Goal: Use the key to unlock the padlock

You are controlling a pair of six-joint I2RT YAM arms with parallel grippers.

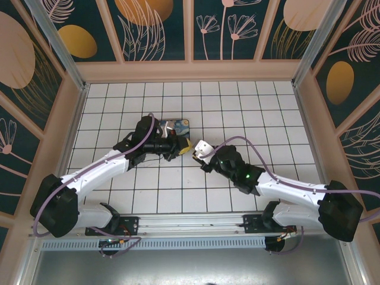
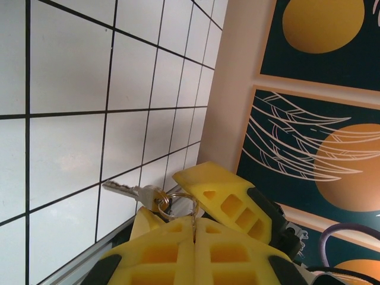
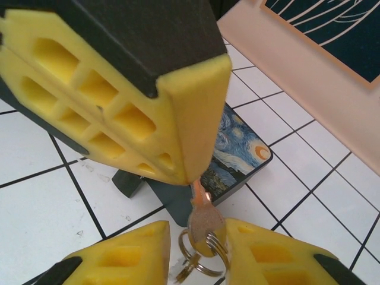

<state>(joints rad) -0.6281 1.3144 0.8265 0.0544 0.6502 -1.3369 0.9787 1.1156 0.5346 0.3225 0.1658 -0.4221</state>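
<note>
Two hands meet over the middle of the white tiled bench [image 1: 237, 107], and my next move hangs on the small bunch of thin grey metal keys on a ring [image 3: 203, 222] strung between them. My left hand [image 2: 195, 228] has its fingers pressed together on the bunch. One key runs out from its fingertips with its long axis pointing straight at the right hand [image 3: 198, 230], bow and ring at that end. A second key [image 2: 122, 188] sticks out sideways from the ring, free. The right hand's fingers stand apart on either side of the bow, one just beside it and the other with a gap showing, so I judge it is not gripping.

The held key's blade is buried between the left hand's pads, so I cannot see its teeth or how much of it is free. I cannot make out the small dark-bodied metal padlock for certain. A dark grey shape [image 3: 172, 202] lies on the bench under the left hand's tip, against the near side of the blue-and-yellow swirl-painted box [image 3: 240, 151], just towards the far edge from the keys. It may be the lock, but I see no shackle or keyhole, and the left hand cuts off its top.
</note>
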